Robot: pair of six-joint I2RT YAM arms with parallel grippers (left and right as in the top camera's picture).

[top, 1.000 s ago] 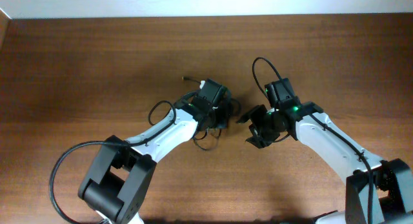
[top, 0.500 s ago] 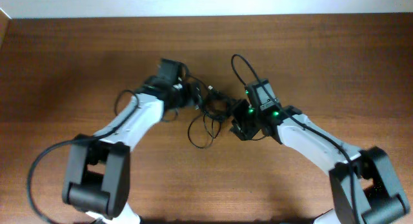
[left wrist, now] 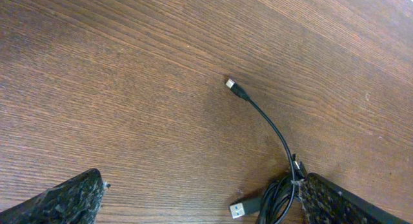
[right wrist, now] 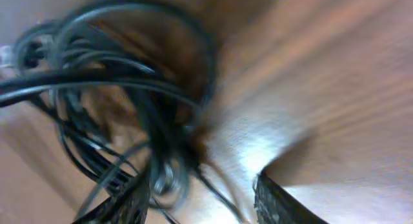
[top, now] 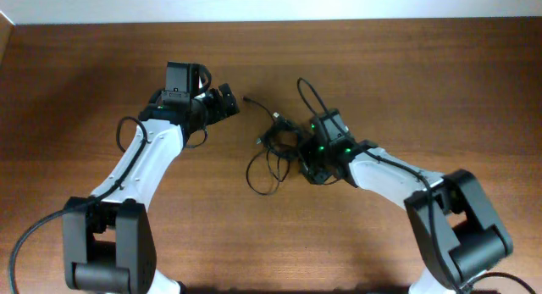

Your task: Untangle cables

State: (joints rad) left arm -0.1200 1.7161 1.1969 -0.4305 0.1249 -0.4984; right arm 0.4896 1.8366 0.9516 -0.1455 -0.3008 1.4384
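The tangle of thin black cables lies mid-table on the brown wood table, against the right gripper. That gripper is still closing and doesn't grip them yet. The left gripper hangs wide open, empty, off to the side.

**Black cables in a messy bunch**

The cables are thin, black and bendy. Most of them sit in a tangled bunch a little right of the middle of the overhead frame, on the brown wood. One round loop sticks out of the bunch to the lower left and lies flat. One loose strand curves away from the bunch toward the upper left and ends in a small plug. In the left wrist view a flat silver plug pokes out near the bottom edge. In the right wrist view the bunch is close up and blurry, filling the left side.
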